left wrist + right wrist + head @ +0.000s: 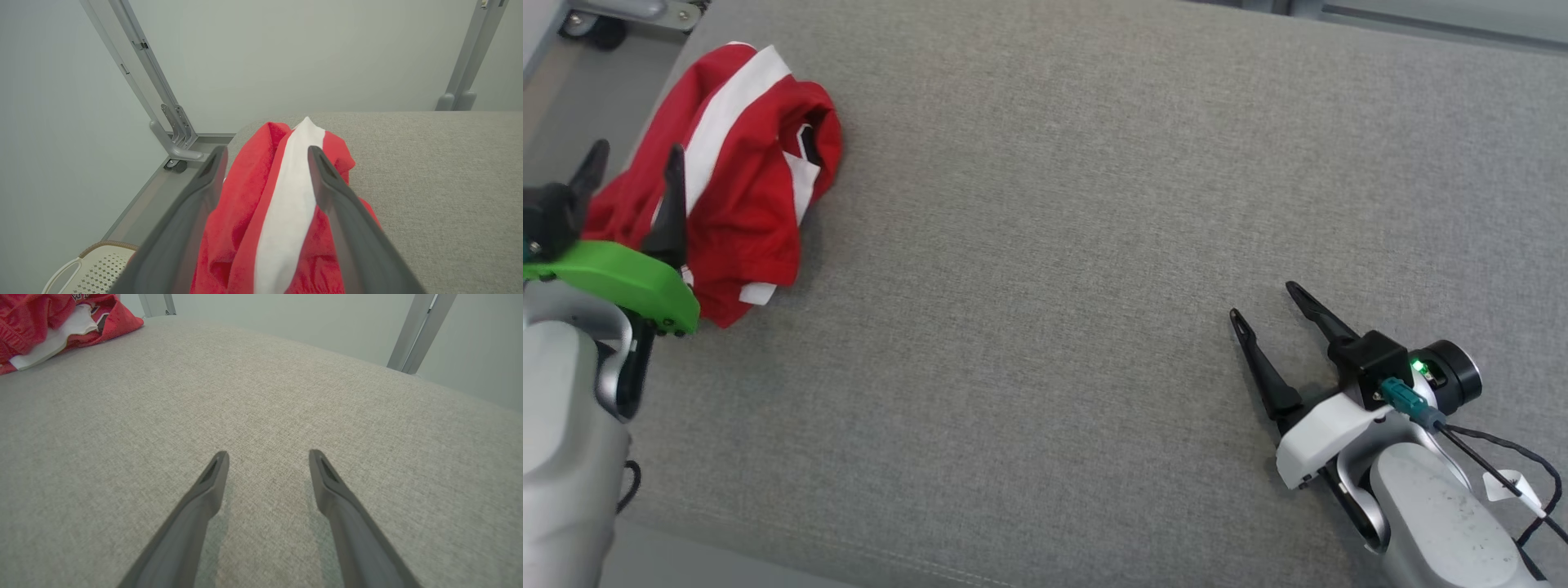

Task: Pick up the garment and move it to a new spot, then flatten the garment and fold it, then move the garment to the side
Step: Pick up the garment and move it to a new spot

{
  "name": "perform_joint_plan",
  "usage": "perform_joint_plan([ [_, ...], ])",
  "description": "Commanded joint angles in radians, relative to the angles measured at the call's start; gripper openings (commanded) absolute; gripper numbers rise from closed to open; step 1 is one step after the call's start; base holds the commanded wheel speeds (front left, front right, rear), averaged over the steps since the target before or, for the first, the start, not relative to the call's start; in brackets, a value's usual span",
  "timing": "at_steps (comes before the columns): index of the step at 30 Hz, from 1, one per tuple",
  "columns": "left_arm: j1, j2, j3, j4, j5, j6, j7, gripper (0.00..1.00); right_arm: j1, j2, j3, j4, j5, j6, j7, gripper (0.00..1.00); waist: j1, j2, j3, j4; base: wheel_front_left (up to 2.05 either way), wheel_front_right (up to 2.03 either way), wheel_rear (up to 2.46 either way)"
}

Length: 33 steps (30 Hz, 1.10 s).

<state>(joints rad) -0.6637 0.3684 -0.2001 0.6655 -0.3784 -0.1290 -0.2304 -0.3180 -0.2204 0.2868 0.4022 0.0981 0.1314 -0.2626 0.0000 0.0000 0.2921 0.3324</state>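
Found the garment (743, 188) heaped at the far-left corner of the grey surface (1054, 245), close to that surface's left edge. Noted the left gripper (637, 155) over that same corner, jaws spread apart and empty, straddling the white stripe (286, 204); could not tell whether touching cloth. Noted the right gripper (1264, 300) at the surface's near-right part, likewise spread and empty. Judged 2 risks: a shallow pinch catching only 1 layer and slipping; a sideways tug dragging cloth off the left edge.

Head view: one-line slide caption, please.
Crumpled red-and-white garment by the open left hand on the grey surface; right hand open, apart.
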Motion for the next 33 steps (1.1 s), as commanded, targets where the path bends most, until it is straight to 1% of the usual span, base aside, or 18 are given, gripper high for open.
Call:
perform_joint_plan([
  [1, -0.054, 0.051, -0.054, 0.022, -0.058, -0.002, 0.023, 1.00, -0.016, -0.005, 0.003, -0.005, 0.001, -0.001, -0.003, 1.00, 0.0000, 0.0000, 0.094, -0.089, 0.00, 0.00, 0.00],
  [4, -0.103, 0.106, -0.149, 0.065, -0.160, -0.002, 0.084, 1.00, -0.023, -0.003, -0.006, -0.014, -0.001, -0.001, -0.003, 1.00, 0.0000, 0.0000, 0.115, -0.119, 0.00, 0.00, 0.00],
  [5, -0.118, 0.124, -0.169, 0.082, -0.185, -0.002, 0.102, 1.00, -0.025, -0.003, -0.007, -0.016, -0.002, -0.001, -0.003, 1.00, 0.0000, 0.0000, 0.123, -0.128, 0.00, 0.00, 0.00],
  [6, -0.118, 0.124, -0.169, 0.082, -0.185, -0.002, 0.102, 1.00, -0.025, -0.003, -0.007, -0.016, -0.002, -0.001, -0.003, 1.00, 0.0000, 0.0000, 0.123, -0.128, 0.00, 0.00, 0.00],
  [7, -0.144, 0.149, -0.198, 0.117, -0.233, -0.002, 0.130, 1.00, -0.028, -0.003, -0.008, -0.021, -0.002, -0.001, -0.003, 1.00, 0.0000, 0.0000, 0.136, -0.147, 0.00, 0.00, 0.00],
  [8, -0.152, 0.156, -0.209, 0.140, -0.245, -0.002, 0.141, 1.00, -0.030, -0.004, -0.012, -0.021, -0.002, -0.001, -0.003, 1.00, 0.0000, 0.0000, 0.142, -0.155, 0.00, 0.00, 0.00],
  [11, -0.176, 0.167, -0.210, 0.236, -0.271, -0.001, 0.167, 1.00, -0.032, -0.003, -0.016, -0.028, -0.001, -0.001, -0.003, 1.00, 0.0000, 0.0000, 0.154, -0.175, 0.00, 0.00, 0.00],
  [12, -0.176, 0.167, -0.210, 0.236, -0.271, -0.001, 0.167, 1.00, -0.032, -0.003, -0.016, -0.028, -0.001, -0.001, -0.003, 1.00, 0.0000, 0.0000, 0.154, -0.175, 0.00, 0.00, 0.00],
  [17, -0.203, 0.140, -0.212, 0.349, -0.279, 0.012, 0.166, 1.00, -0.027, -0.004, -0.025, -0.026, 0.001, -0.001, 0.000, 1.00, 0.0000, 0.0000, 0.154, -0.196, 0.00, 0.00, 0.00],
  [18, -0.207, 0.138, -0.212, 0.368, -0.278, 0.019, 0.156, 0.41, -0.024, -0.003, -0.025, -0.025, 0.001, -0.001, 0.000, 1.00, 0.0000, 0.0000, 0.152, -0.197, 0.00, 0.00, 0.00],
  [19, -0.212, 0.136, -0.212, 0.382, -0.274, 0.027, 0.150, 0.00, -0.021, -0.002, -0.026, -0.023, 0.001, -0.001, 0.000, 1.00, 0.0000, 0.0000, 0.148, -0.198, 0.00, 0.00, 0.00],
  [22, -0.224, 0.139, -0.223, 0.419, -0.254, 0.041, 0.124, 0.00, -0.012, 0.005, -0.034, -0.023, 0.002, -0.001, 0.000, 1.00, 0.0000, 0.0000, 0.127, -0.198, 0.00, 0.00, 0.00],
  [25, -0.254, 0.149, -0.233, 0.420, -0.232, 0.060, 0.060, 0.00, -0.005, 0.017, -0.037, -0.027, 0.004, -0.001, -0.001, 1.00, 0.0000, 0.0000, 0.099, -0.194, 0.00, 0.00, 0.00],
  [26, -0.281, 0.164, -0.244, 0.405, -0.202, 0.068, 0.013, 0.00, -0.003, 0.026, -0.041, -0.029, 0.006, -0.001, -0.001, 1.00, 0.0000, 0.0000, 0.077, -0.190, 0.00, 0.00, 0.00],
  [27, -0.291, 0.166, -0.251, 0.394, -0.191, 0.070, -0.003, 0.00, -0.001, 0.032, -0.042, -0.028, 0.009, -0.001, -0.001, 1.00, 0.0000, 0.0000, 0.064, -0.188, 0.00, 0.00, 0.00],
  [29, -0.319, 0.169, -0.268, 0.359, -0.158, 0.071, -0.023, 0.00, 0.007, 0.043, -0.042, -0.026, 0.012, -0.001, -0.001, 1.00, 0.0000, 0.0000, 0.038, -0.186, 0.00, 0.00, 0.00],
  [30, -0.351, 0.169, -0.278, 0.311, -0.129, 0.071, -0.032, 0.00, 0.015, 0.054, -0.043, -0.020, 0.014, -0.001, -0.001, 1.00, 0.0000, 0.0000, 0.014, -0.185, 0.00, 0.00, 0.00],
  [33, -0.381, 0.156, -0.284, 0.225, -0.093, 0.065, -0.035, 0.00, 0.027, 0.072, -0.044, -0.018, 0.016, -0.001, -0.001, 1.00, 0.0000, 0.0000, -0.018, -0.190, 0.00, 0.00, 0.00],
])
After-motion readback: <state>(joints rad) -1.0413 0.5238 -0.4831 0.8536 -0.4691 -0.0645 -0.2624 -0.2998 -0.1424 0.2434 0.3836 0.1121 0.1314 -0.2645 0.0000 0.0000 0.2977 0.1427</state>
